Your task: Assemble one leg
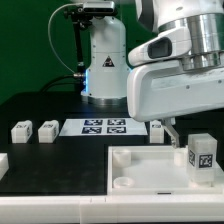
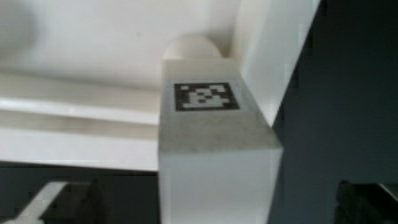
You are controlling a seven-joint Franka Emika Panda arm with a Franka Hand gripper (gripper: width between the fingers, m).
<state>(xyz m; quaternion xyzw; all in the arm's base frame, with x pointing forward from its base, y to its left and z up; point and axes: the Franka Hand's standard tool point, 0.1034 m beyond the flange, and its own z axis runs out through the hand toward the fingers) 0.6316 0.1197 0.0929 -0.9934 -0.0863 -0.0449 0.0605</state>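
A leg, a small white block with a black-and-white tag, stands upright at the corner of the large white tray on the exterior view's right. My gripper is over its top. One grey finger shows to the leg's left. In the wrist view the leg runs down the middle with its tag facing the camera. The fingers stand on either side of it, each with a dark gap to it. The gripper is open, with the leg between the jaws.
Two more legs lie at the exterior view's left and another behind the tray. The marker board lies at the back middle, before the robot base. A white part shows at the left edge.
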